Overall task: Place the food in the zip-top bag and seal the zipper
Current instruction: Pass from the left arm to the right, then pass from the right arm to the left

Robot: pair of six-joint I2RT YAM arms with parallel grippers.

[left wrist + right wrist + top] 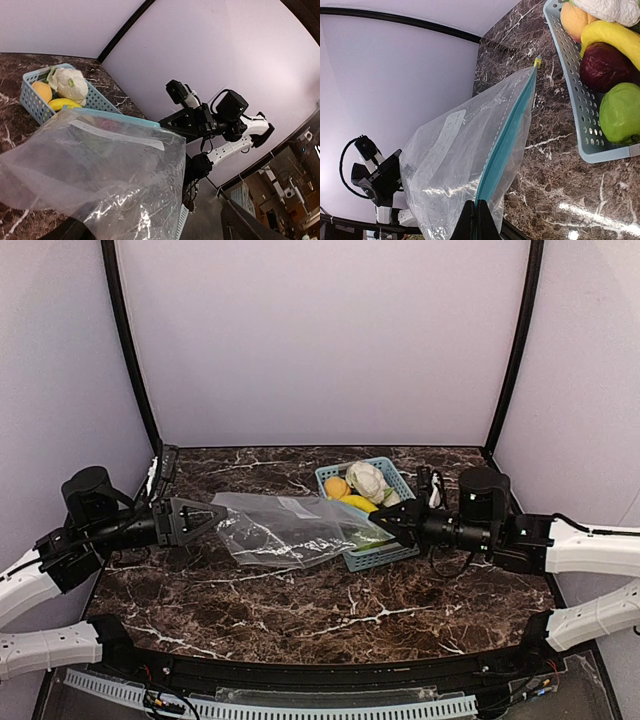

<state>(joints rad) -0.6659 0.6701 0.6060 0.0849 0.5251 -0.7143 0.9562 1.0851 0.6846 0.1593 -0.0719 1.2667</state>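
Food (365,481) all in basket (385,556), bag (285,530) looks empty, zipper (505,145) unsealed. R gripper (476,204) pinching zipper; L gripper (218,513) can't tell.

From the left wrist, the bag (100,165) blocks most of the table (12,127) and the near side of the basket (32,100). From the right wrist, the basket's far end, the cauliflower (610,7) and the banana (612,37) run off the edge. The bag's label (451,122) is unreadable.
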